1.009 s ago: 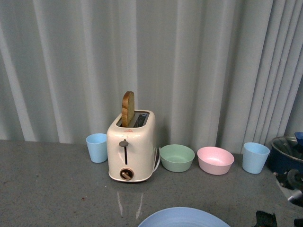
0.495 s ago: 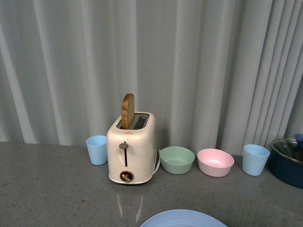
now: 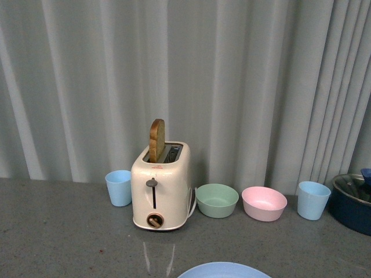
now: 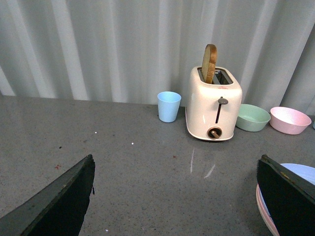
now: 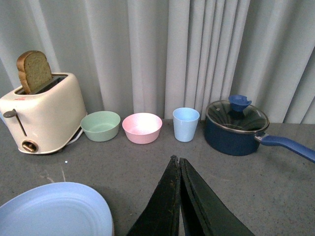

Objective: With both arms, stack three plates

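Observation:
The light blue plate (image 3: 225,271) lies at the near edge of the grey table; only its far rim shows in the front view. In the left wrist view it (image 4: 301,172) lies on top of the pink plate (image 4: 263,209), whose rim shows beneath it. The cream-beige plate is hidden. My left gripper (image 4: 176,162) is open and empty, above the table to the left of the stack. My right gripper (image 5: 176,160) is shut and empty, to the right of the light blue plate (image 5: 54,211). Neither gripper shows in the front view.
A cream toaster (image 3: 160,188) with a bread slice stands at the back. A blue cup (image 3: 118,187) is to its left. A green bowl (image 3: 217,200), a pink bowl (image 3: 264,203), a second blue cup (image 3: 313,200) and a lidded blue pot (image 5: 236,128) are to its right. A curtain hangs behind.
The dark parts of my right arm at the front view's lower right have left the picture. The objects sit slightly lower in the front view, and less of the blue plate shows.

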